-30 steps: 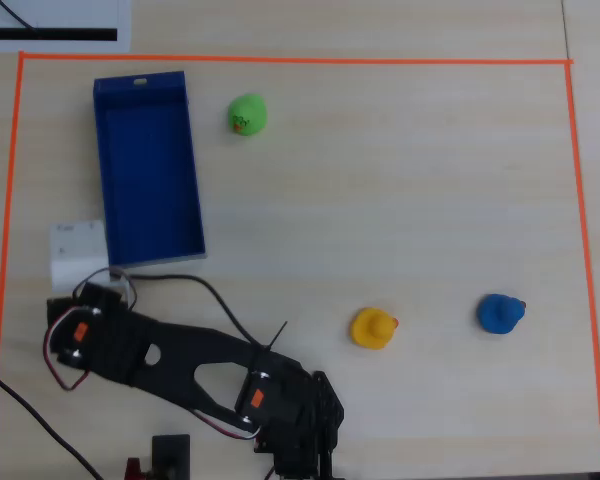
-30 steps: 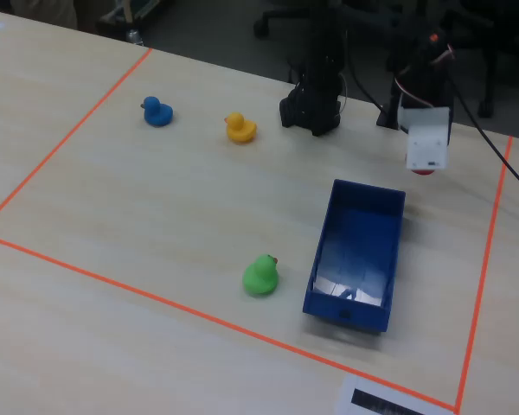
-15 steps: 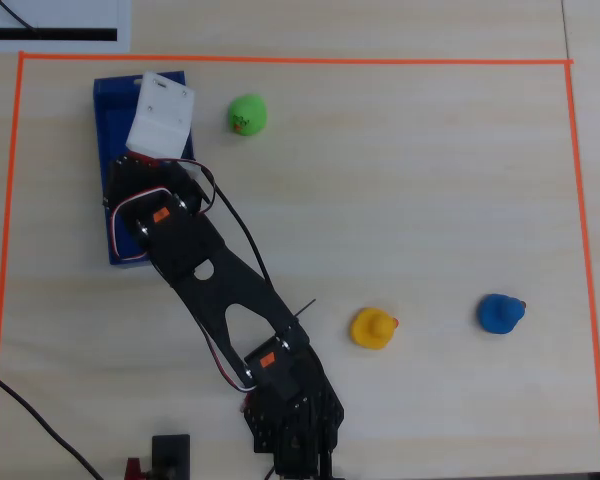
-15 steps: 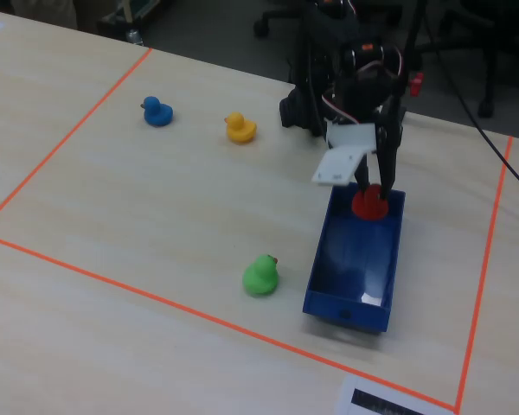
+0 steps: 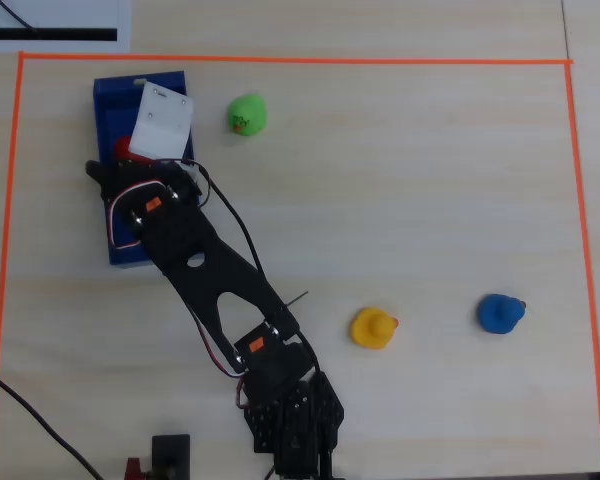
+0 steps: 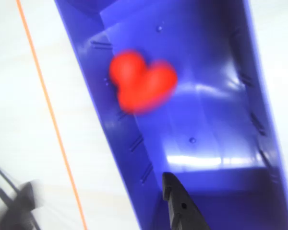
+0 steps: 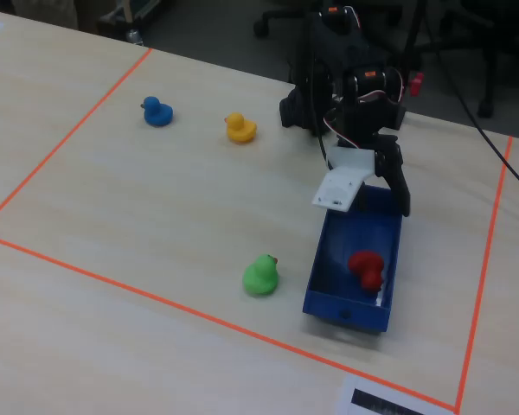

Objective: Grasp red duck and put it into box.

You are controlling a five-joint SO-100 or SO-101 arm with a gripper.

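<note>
The red duck [image 7: 365, 268] lies loose on the floor of the blue box [image 7: 322, 264], apart from the tool [image 7: 376, 186] hovering above it with jaws spread and empty, presumably because the drop is done.

My black jointed arm [image 5: 220, 275] reaches from its base at the table's near edge in the overhead view, stretched diagonally toward the far-left corner. My black two-finger gripper [image 7: 389, 186] hangs past the white camera plate on the wrist [image 7: 339, 188], pointing down and tilted forward. Jaws apart, nothing between them. In the wrist view two dark fingertips show, one coming in from the bottom edge, the other blurred at the lower left. Red and white wires loop beside the wrist servo [image 5: 152, 208].
</note>
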